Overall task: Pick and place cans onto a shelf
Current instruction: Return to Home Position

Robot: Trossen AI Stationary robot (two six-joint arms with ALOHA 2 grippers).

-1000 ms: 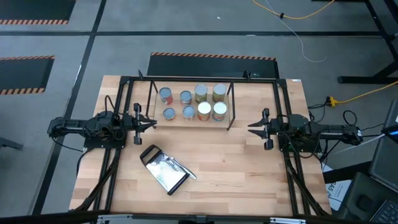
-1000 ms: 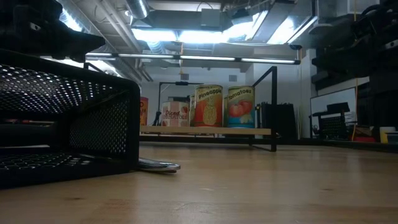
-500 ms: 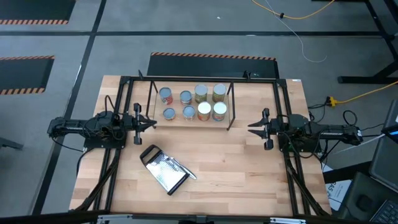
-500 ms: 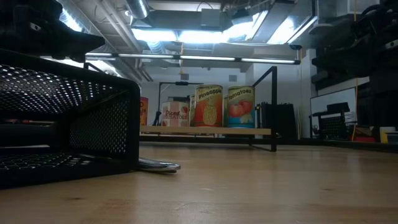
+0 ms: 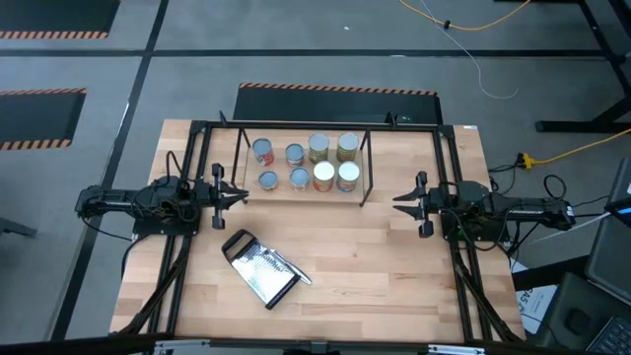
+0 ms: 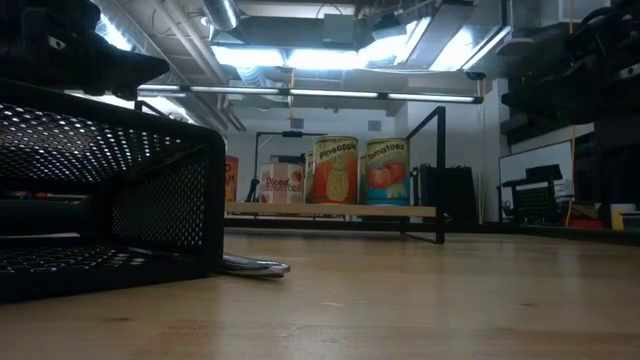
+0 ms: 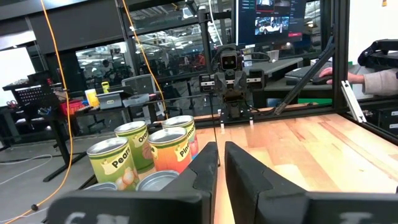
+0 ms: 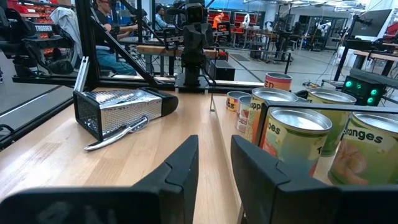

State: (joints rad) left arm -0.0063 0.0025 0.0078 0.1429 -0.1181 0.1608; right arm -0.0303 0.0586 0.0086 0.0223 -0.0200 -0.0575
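Eight cans (image 5: pixel 306 163) stand upright in two rows on the wooden board of the black-rod shelf (image 5: pixel 361 170) at the table's far middle. They also show in the low view (image 6: pixel 337 170), the left wrist view (image 7: pixel 149 155) and the right wrist view (image 8: pixel 298 140). My left gripper (image 5: pixel 240 194) hovers level just left of the shelf, pointing right, shut and empty (image 7: pixel 221 149). My right gripper (image 5: pixel 398 202) hovers level just right of the shelf, pointing left, its fingers a narrow gap apart and empty (image 8: pixel 214 143).
A metal grater with a black handle (image 5: pixel 261 268) lies on the table nearer the front edge, left of centre; it fills the low view's left (image 6: pixel 100 190). A black frame (image 5: pixel 449 158) edges the table. A person's hand (image 7: pixel 360 74) and seated people (image 8: pixel 106 31) show beyond the table.
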